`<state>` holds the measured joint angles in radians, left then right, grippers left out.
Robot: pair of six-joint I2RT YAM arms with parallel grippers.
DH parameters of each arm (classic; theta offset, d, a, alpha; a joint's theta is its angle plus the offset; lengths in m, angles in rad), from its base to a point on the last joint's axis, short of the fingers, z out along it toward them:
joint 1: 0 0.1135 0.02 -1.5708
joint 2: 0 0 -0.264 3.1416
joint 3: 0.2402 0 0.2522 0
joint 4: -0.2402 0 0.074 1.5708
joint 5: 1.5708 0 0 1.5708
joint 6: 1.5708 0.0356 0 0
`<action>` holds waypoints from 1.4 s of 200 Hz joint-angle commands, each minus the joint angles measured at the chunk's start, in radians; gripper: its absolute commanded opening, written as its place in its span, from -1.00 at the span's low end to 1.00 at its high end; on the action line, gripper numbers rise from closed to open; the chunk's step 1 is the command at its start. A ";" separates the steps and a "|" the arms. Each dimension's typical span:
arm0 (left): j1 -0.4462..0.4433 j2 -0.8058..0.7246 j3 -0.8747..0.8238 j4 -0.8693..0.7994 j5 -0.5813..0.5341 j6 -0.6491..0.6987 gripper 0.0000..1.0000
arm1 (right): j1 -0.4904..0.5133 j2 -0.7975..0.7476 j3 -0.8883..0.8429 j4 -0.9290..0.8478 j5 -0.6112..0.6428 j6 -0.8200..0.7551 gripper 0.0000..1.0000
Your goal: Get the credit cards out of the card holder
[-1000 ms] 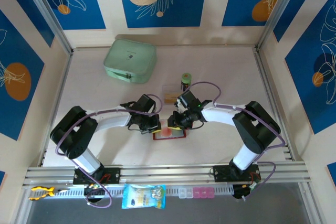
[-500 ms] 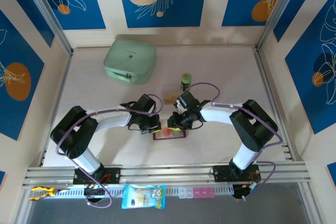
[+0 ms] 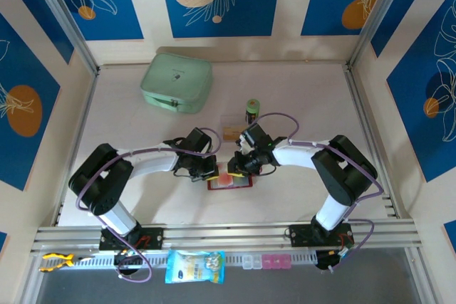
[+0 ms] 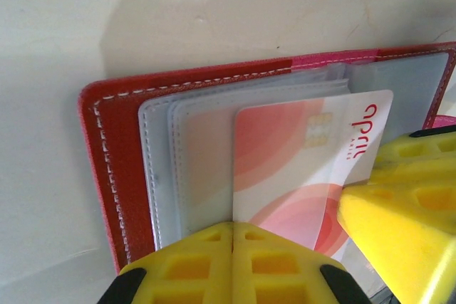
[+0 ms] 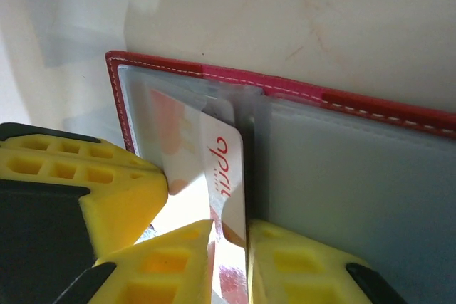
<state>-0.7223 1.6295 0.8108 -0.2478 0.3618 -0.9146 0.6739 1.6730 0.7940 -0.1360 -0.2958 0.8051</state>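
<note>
The dark-red card holder (image 3: 241,183) lies open on the table between both arms, its greyish sleeves (image 4: 192,161) facing up. A white credit card (image 4: 285,169) with red and pink printing sticks partway out of a sleeve. My left gripper (image 4: 233,247) is shut with nothing between its fingers, and its tips press on the sleeves beside the card. My right gripper (image 5: 230,261) has its jaws drawn in on the card's (image 5: 226,169) free end, which stands tilted between the yellow pads. In the top view the left gripper (image 3: 207,174) and right gripper (image 3: 235,169) meet over the holder.
Behind the holder, a tan card (image 3: 229,133) lies on the table with a small green can (image 3: 252,110) farther back. A mint-green zip case (image 3: 177,82) sits at the back left. Metal rails border the table on both sides.
The right gripper's jaws have narrowed around the card's end. Both arms and the holder have stayed almost in place.
</note>
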 commanded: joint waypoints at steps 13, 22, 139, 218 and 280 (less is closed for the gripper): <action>-0.006 0.028 0.004 -0.048 -0.025 0.010 -0.96 | -0.008 -0.025 -0.018 0.002 -0.022 0.005 -0.70; -0.006 0.027 0.004 -0.047 -0.025 0.010 -0.96 | -0.011 -0.030 -0.020 -0.002 -0.022 0.002 -0.73; -0.006 -0.002 -0.029 -0.036 -0.033 -0.005 -0.96 | -0.042 -0.133 0.002 -0.179 0.057 -0.091 -0.81; -0.006 -0.014 -0.039 -0.030 -0.030 -0.013 -0.96 | -0.035 -0.168 0.045 -0.249 0.087 -0.124 -0.83; -0.005 -0.029 -0.037 -0.028 -0.030 -0.016 -0.94 | -0.045 -0.196 0.094 -0.310 0.095 -0.196 -0.89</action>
<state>-0.7235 1.6131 0.7933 -0.2401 0.3611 -0.9188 0.6353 1.5120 0.8417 -0.3882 -0.2070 0.6647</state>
